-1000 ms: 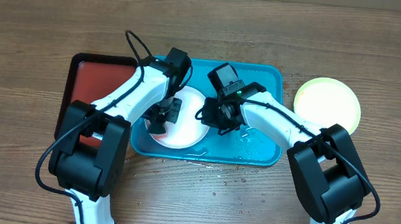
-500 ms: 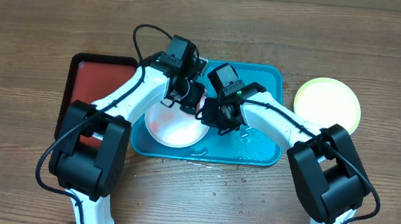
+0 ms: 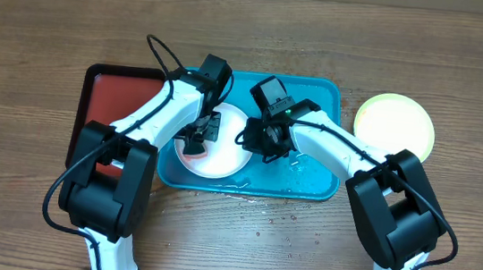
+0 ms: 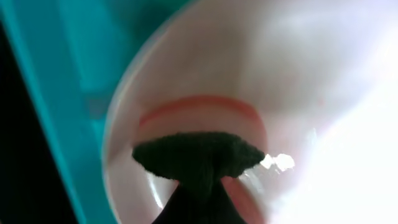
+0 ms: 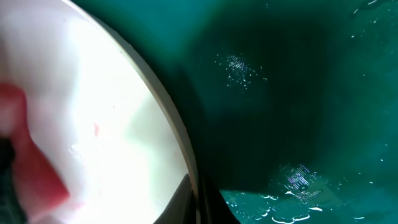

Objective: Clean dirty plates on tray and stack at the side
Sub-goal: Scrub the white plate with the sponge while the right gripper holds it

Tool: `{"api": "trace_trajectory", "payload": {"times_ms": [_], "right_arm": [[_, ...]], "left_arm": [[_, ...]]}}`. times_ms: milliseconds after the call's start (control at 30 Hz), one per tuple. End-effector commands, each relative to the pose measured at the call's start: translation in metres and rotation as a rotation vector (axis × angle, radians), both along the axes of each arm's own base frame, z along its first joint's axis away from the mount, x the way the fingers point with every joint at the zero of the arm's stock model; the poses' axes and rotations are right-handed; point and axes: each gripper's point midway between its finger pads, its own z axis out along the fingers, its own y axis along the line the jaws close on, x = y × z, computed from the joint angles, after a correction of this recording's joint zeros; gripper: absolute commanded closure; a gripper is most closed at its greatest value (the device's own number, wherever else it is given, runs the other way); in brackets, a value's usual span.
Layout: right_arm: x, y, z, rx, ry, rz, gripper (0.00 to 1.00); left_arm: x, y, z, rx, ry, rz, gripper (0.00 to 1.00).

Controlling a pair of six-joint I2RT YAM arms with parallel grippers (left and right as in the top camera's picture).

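Left gripper [image 3: 196, 137], sponge [image 4: 199, 155] back down on plate [image 3: 226, 156]

White plate [image 5: 112, 124] fills left, red smear [image 5: 31, 168] on it; wet tray [image 5: 298, 93] right; fingers [image 5: 186, 205] possibly pinching rim.

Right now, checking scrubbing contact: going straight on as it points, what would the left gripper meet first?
The white plate: the dark pad in the left gripper seems pressed on its red smear; depth is unclear.

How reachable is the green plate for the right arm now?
Probably yes: the green plate lies uncovered beside the tray, nothing between. But the right gripper seems shut on the white plate and must release first.
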Motion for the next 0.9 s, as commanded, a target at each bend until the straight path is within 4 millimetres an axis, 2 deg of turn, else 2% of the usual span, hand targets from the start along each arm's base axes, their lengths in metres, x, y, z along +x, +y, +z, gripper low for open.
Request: {"api": "trace_trajectory", "payload": {"times_ms": [0, 133, 200, 300, 433, 567, 633, 700, 867], "right_arm": [[-0.006, -0.004, -0.012, -0.024, 0.025, -0.001, 0.96], [-0.006, -0.004, -0.012, -0.024, 0.025, -0.001, 0.96], [-0.006, -0.004, -0.012, -0.025, 0.025, -0.001, 0.96], [-0.006, -0.004, -0.012, -0.025, 0.025, -0.001, 0.96], [-0.006, -0.004, -0.012, -0.025, 0.025, -0.001, 0.96], [-0.007, -0.005, -0.013, -0.027, 0.029, -0.001, 0.96], [-0.007, -0.005, -0.013, -0.028, 0.030, -0.001, 0.96], [-0.007, -0.005, -0.013, -0.027, 0.029, -0.001, 0.96], [-0.006, -0.005, -0.013, -0.026, 0.027, -0.001, 0.96]], "left_arm": [[-0.010, -0.037, 0.002, -0.209, 0.063, -0.052, 0.96], [-0.010, -0.081, 0.012, -0.457, 0.060, -0.240, 0.96], [-0.003, -0.089, 0.015, -0.492, 0.023, -0.277, 0.96], [0.019, -0.088, 0.016, -0.465, -0.069, -0.290, 0.96], [0.053, -0.068, 0.016, -0.318, -0.208, -0.239, 0.96], [0.069, -0.026, 0.016, -0.092, -0.285, -0.067, 0.96], [0.065, -0.006, 0.016, 0.006, -0.286, 0.008, 0.96], [0.056, 0.005, 0.014, 0.056, -0.255, 0.038, 0.96], [0.024, 0.005, 0.006, 0.046, -0.115, 0.025, 0.96]]}}
